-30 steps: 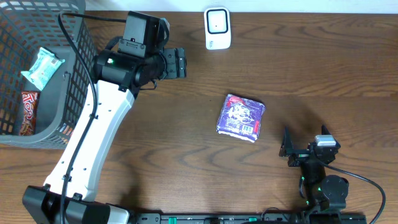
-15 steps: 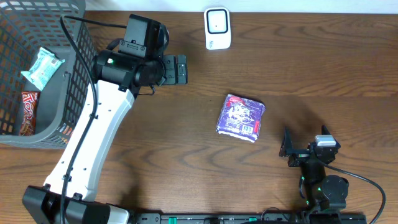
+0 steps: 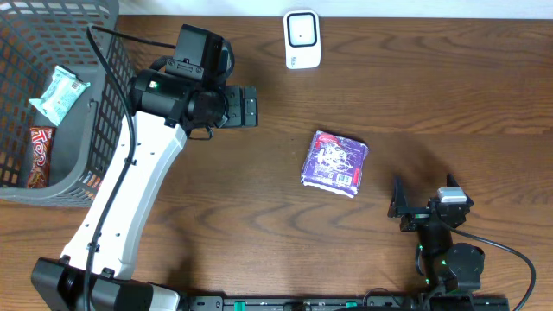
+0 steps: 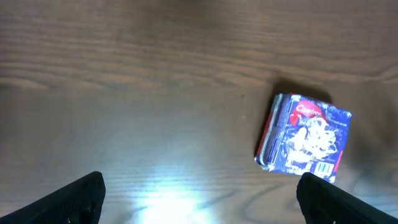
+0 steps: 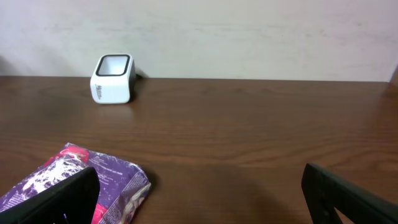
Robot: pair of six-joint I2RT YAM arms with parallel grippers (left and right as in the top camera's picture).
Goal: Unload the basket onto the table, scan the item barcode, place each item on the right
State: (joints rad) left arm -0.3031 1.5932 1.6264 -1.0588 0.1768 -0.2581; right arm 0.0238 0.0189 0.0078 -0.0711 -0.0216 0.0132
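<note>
Purple packet (image 3: 335, 161) lies between left end effector (image 3: 254, 106) and right end effector (image 5: 199, 194), both wide and empty.

Purple packet (image 3: 335, 161) flat on table (image 3: 449, 95)

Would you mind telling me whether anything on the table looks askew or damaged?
Nothing looks damaged or spilled. The purple packet lies flat and slightly rotated, barcode facing up, apart from the upright scanner.
</note>
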